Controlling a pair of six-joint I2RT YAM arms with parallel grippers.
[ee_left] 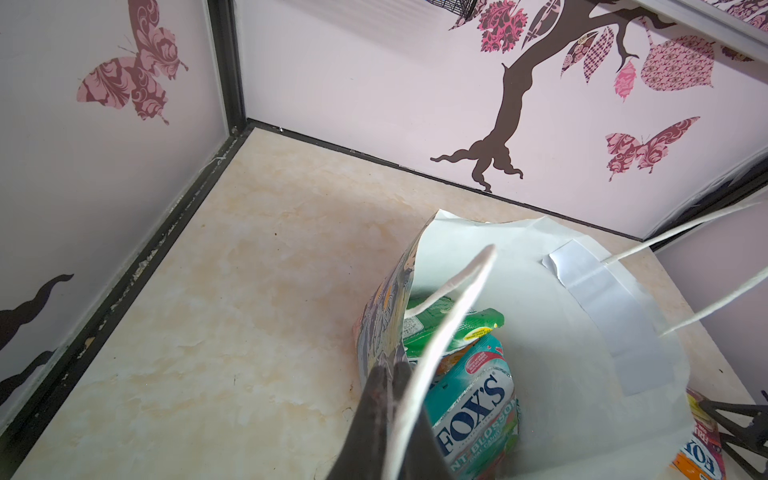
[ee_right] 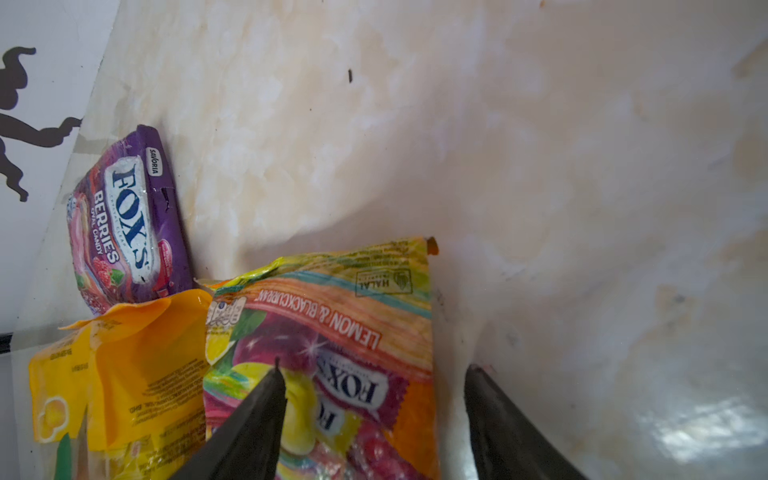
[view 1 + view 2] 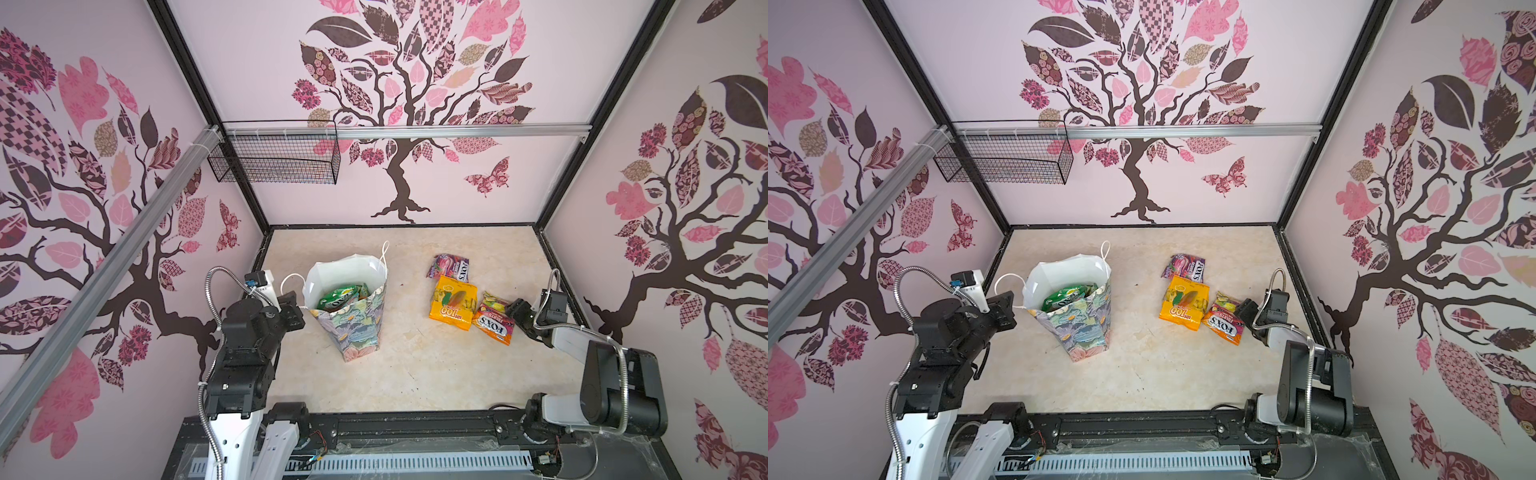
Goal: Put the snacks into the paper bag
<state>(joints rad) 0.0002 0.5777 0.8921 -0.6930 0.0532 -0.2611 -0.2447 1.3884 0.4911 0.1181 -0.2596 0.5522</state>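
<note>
**Snack bagging, pick phase.** A tall floral-print paper bag, white inside, stands upright left of centre in both top views on the beige marbled counter. A glossy green pouch and a glossy teal pouch marked FOX'S lie inside it. The left tool, jaws pressed together, pinches the bag's rim at the left of its mouth, beside a white cord handle; this probably steadies the light paper against tipping. Three pouches lie flat on the counter right of centre. A glossy purple pouch is highest in the frame, and a glossy yellow-orange pouch touches it just below. A glossy orange-and-pink pouch lies against the yellow-orange one's right side. The right tool is spread low over the orange-and-pink pouch, one jaw above its printed face and the other over bare counter just past its free edge. Whether either jaw touches yet cannot be told. The pouches look light, thin and pliant, with slick film that may slide under a glancing contact. The free edge or crimped end seam seems the best hold. Once lifted, the pouch would likely hang limp, and it may drag its yellow-orange neighbour.
</note>
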